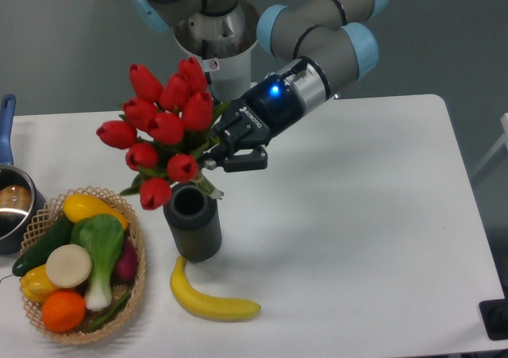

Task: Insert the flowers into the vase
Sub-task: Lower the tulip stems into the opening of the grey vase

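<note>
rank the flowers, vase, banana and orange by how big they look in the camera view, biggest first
1. flowers, though raised toward the camera, which may inflate them
2. vase and banana: too close to rank, one tall, one long and thin
3. orange, clearly smallest

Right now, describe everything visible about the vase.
The vase is a dark grey cylinder with vertical ribs and a round black mouth, matte like plastic or rubber. It stands upright on the white table, between the woven basket and open tabletop, a banana just in front. Flower stems hang at its rim; contact is unclear.
</note>
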You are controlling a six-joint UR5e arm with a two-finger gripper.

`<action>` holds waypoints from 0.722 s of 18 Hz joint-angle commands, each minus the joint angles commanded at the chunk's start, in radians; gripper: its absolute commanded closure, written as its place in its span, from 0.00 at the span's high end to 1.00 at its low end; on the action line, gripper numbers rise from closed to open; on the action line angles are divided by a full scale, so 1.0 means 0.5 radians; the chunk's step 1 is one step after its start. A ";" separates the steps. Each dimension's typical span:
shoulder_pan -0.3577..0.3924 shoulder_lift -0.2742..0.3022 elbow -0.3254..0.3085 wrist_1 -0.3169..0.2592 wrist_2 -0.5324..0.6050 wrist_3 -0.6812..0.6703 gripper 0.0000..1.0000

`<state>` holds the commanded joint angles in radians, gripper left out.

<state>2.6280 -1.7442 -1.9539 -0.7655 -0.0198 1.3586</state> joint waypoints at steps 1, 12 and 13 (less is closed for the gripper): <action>-0.004 -0.003 -0.031 -0.003 -0.022 0.031 0.21; -0.007 -0.024 -0.252 -0.003 -0.166 0.246 0.21; -0.007 -0.027 -0.255 -0.003 -0.172 0.249 0.21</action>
<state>2.6246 -1.7579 -2.0816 -0.7670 -0.1058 1.4833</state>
